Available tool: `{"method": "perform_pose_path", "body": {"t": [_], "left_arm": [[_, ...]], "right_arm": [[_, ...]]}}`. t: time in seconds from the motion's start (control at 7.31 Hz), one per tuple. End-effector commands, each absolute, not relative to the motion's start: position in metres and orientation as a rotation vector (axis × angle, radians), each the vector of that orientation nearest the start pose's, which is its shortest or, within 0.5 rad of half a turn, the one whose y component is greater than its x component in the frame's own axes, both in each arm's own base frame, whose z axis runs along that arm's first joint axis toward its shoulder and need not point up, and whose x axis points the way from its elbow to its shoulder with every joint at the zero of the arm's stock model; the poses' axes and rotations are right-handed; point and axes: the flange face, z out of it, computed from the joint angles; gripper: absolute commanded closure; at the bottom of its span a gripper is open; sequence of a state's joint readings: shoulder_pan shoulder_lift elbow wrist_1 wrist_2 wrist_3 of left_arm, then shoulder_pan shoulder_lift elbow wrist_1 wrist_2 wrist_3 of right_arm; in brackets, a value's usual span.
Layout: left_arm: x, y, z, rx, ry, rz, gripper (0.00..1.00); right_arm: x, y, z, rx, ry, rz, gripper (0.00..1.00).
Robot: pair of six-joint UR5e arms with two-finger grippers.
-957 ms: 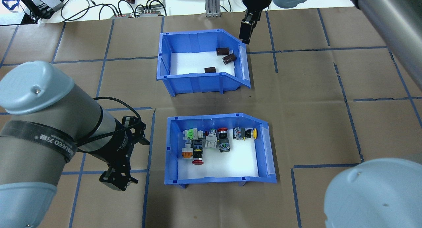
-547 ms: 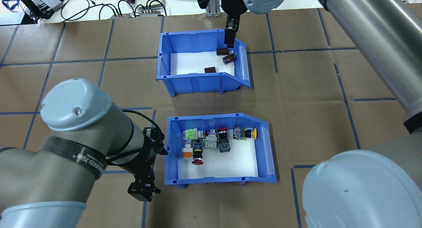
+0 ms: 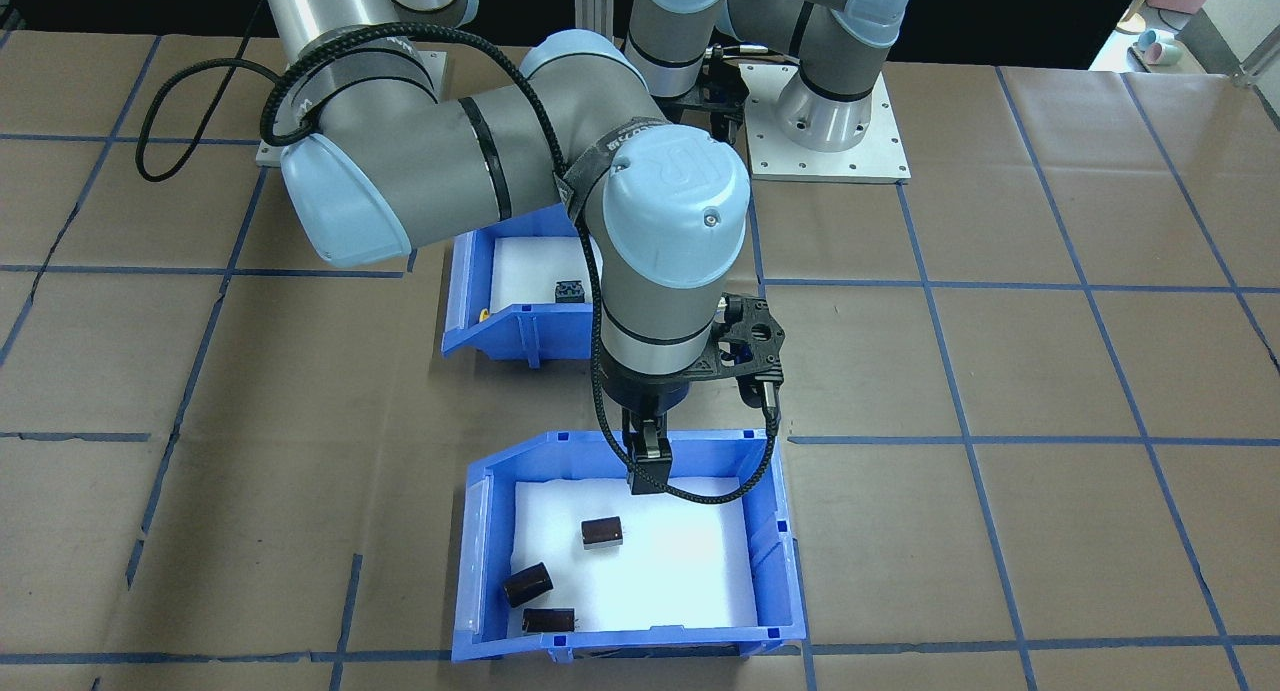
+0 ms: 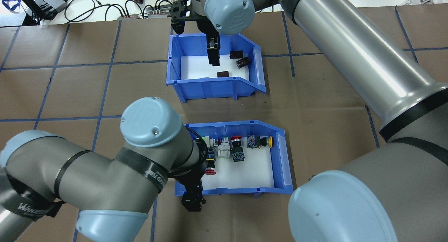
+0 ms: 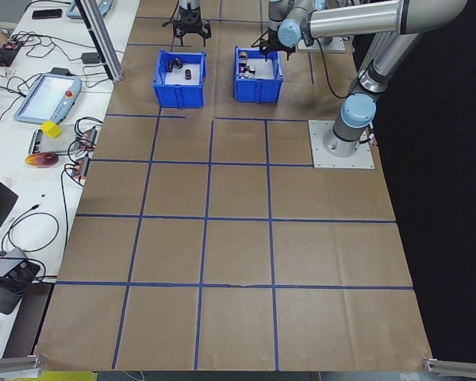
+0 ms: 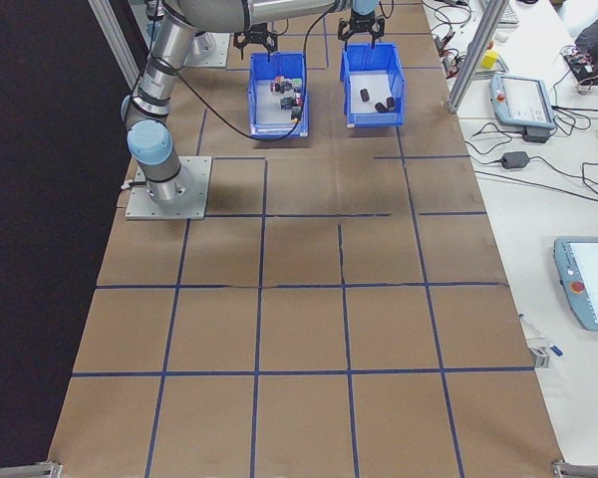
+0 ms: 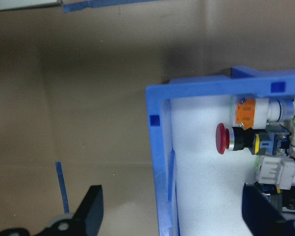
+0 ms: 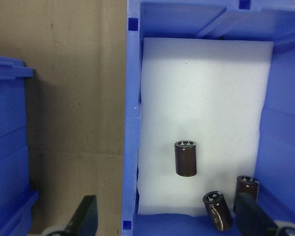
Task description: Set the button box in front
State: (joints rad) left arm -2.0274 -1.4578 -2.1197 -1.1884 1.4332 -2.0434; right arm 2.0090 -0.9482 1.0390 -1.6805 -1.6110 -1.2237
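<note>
- The button box (image 4: pixel 280 158) sits on the desk (image 4: pixel 332 105) on the robot's side of the capacitor bin (image 4: pixel 175 65), a strip of bare brown paper between them. Your overhead view shows its right half well; the left arm's wrist covers its left end.
- In the front-facing view you get only a sliver of the button box, tucked behind the right arm's wrist, so its contents can't be read there.
- The left gripper (image 7: pixel 169 216) straddles the box's left wall: one finger outside over the paper, the other inside over the white liner (image 7: pixel 201 172). The jaws are spread wide; you can't tell whether either finger touches the wall.
- From the wrist camera you can pick out a red mushroom-cap switch (image 7: pixel 222 138) and an orange one (image 7: pixel 246 112) just beside it; the rest are cut off at the frame's right edge.
- The right gripper (image 8: pixel 169 216) hangs over the capacitor bin, its jaws also wide, one finger outside the bin's wall and one inside. The fingertips are in view at the bottom of that frame.
- Three dark cylinders (image 8: pixel 186 158) lie on the bin's liner; one of them is partly hidden.
- Both side views are too distant to show you either gripper clearly.
</note>
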Motion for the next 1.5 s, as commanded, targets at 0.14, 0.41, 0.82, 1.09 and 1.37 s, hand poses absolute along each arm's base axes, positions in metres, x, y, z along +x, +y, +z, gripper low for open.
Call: {"method": "perform_pose_path", "body": {"t": [0.14,0.41,0.82,1.09,1.37], "left_arm": [[-0.310,-0.285,0.283,-2.319,2.168,0.208,0.01],[-0.313,-0.289,0.260,-2.345,2.187,0.195,0.01],[-0.315,-0.291,0.250,-2.345,2.150,0.210,0.23],[-0.317,-0.291,0.253,-2.346,2.188,0.210,0.78],[-0.321,-0.297,0.263,-2.414,2.250,0.184,0.95]], "right_arm": [[0.456,-0.596,0.329,-2.396,2.079,0.059,0.00],[0.458,-0.599,0.293,-2.383,2.072,0.110,0.00],[0.460,-0.605,0.258,-2.344,2.122,0.098,0.13],[0.459,-0.604,0.266,-2.349,2.124,0.101,0.63],[0.459,-0.606,0.270,-2.383,2.147,0.092,0.88]]}}
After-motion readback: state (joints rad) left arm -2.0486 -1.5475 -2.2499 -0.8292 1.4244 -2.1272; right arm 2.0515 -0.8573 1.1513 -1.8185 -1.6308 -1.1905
